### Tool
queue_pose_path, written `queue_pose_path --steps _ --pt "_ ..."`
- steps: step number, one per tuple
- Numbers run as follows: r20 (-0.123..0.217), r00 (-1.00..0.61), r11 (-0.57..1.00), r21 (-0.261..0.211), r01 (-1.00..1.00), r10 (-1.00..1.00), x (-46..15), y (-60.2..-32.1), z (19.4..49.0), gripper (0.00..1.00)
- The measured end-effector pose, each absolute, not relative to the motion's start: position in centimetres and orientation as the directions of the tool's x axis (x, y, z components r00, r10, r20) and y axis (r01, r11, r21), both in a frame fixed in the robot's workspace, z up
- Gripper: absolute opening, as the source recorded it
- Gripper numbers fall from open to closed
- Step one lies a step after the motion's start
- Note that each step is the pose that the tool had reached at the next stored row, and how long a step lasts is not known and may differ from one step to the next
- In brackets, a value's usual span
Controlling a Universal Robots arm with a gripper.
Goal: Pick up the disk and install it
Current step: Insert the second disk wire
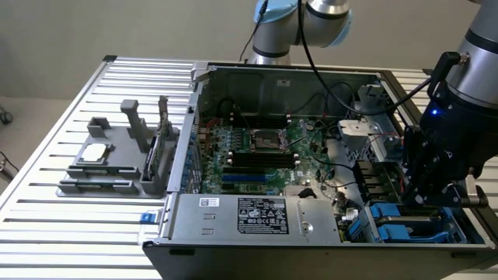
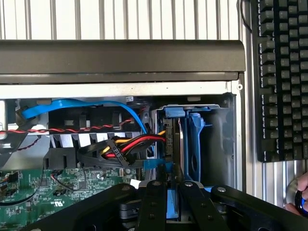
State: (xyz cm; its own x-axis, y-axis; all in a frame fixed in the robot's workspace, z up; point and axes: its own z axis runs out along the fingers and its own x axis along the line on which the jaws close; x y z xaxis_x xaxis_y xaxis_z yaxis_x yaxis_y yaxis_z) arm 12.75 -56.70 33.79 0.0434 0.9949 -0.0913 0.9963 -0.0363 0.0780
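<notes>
Black multi-link gripper (image 2: 174,204), jaws drawn close and apparently pinching the upright edge of the blue-framed flat silver-grey disk (image 2: 174,144), which stands on edge in the blue-lined drive bay (image 1: 409,219) of the open grey computer case (image 1: 233,224).

You are looking at a plain beige wall (image 1: 116,29) behind the work area, evenly lit with no hard shadows. In front of it stands a silver ribbed aluminium table (image 1: 70,245), its slats running across from the exterior view's left to right and catching a soft sheen. Past the table's edge on the exterior view's left, you see a pale beige floor (image 1: 23,122). On the slatted top lies a black keyboard (image 2: 284,77).
</notes>
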Motion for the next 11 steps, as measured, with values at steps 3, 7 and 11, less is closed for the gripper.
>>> queue_pose_path --steps 3,7,11 --pt "-0.091 0.043 -0.036 0.077 0.996 0.995 12.79 -56.72 33.75 0.16" --pt "-0.091 0.043 -0.036 0.076 0.996 0.995 12.91 -56.78 33.69 0.16" --pt "-0.09 0.043 -0.036 0.075 0.997 0.995 12.94 -56.83 33.61 0.16"
